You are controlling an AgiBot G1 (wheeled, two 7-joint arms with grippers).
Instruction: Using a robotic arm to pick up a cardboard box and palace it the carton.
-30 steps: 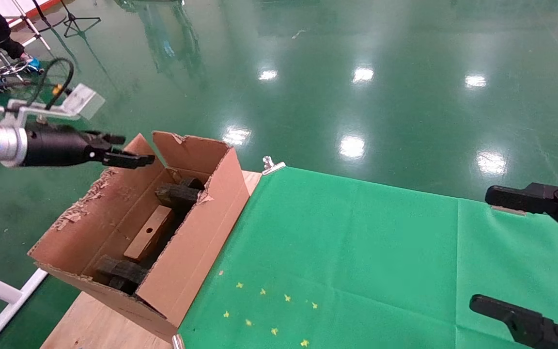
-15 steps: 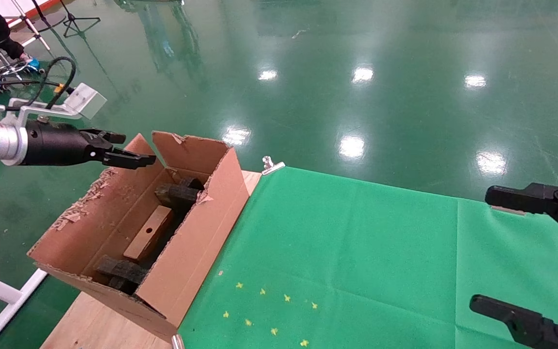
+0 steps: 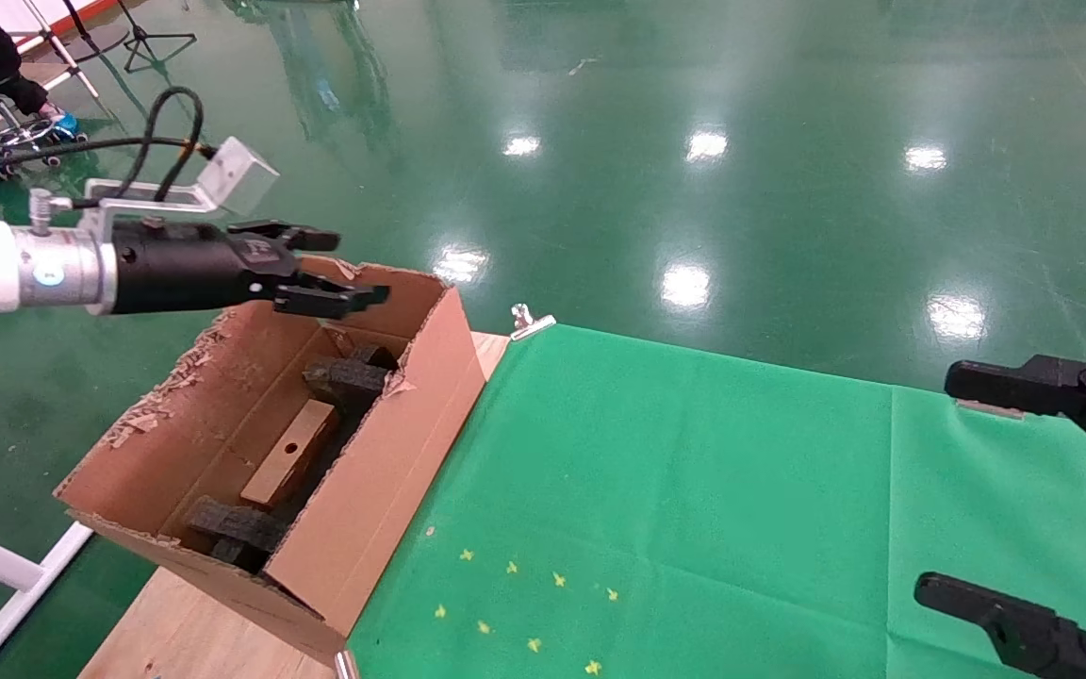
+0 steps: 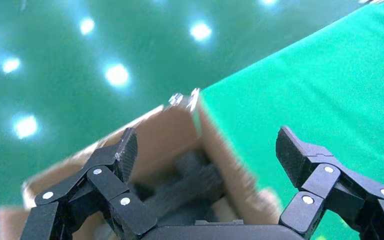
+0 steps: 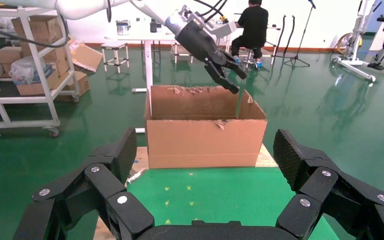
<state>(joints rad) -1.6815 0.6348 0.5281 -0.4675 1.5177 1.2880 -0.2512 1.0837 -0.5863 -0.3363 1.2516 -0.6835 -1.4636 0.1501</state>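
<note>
- Above the far end of the carton, in the head view, the left gripper slants downward on its white arm, fingers spread and empty. Down inside the carton, between black foam pieces, lies a flat brown piece with a hole; it may be the cardboard box, but I cannot tell for certain. If so, the placing is done and only the retreat is left. The green cloth carries no box. The right gripper waits wide apart at the table's right edge, idle.
- In the left wrist view, the left gripper shows both fingers splayed with nothing between them; below them the carton and its dark foam are blurred, beside the cloth.
- In the right wrist view, the right gripper is likewise unclenched and bare, near the cloth. Farther off, the left gripper points down over the carton's torn rim, holding nothing. No small box shows on the cloth here.
</note>
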